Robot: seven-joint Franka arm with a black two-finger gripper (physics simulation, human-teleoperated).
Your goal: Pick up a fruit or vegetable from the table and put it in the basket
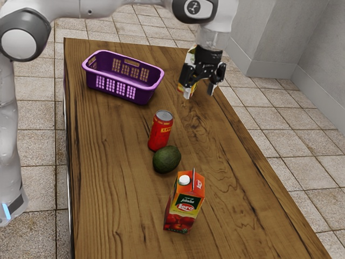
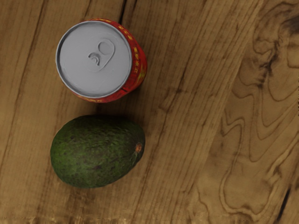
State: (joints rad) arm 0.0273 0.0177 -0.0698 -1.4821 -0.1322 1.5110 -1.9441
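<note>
The black two-finger gripper [image 1: 199, 90] hangs above the brown wooden surface [image 1: 118, 178], its jaws spread apart. The dark green, oval avocado [image 1: 166, 159] lies on the surface, just beside the upright red metal can [image 1: 160, 131] with a silver top, and between it and the orange-red juice carton [image 1: 184, 208]. The purple plastic basket [image 1: 123, 84] stands well apart from the avocado.

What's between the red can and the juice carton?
The avocado, per the exterior view. It sits right by the red can, nearer that than the juice carton. Wrist view shows it beside the can too.
</note>
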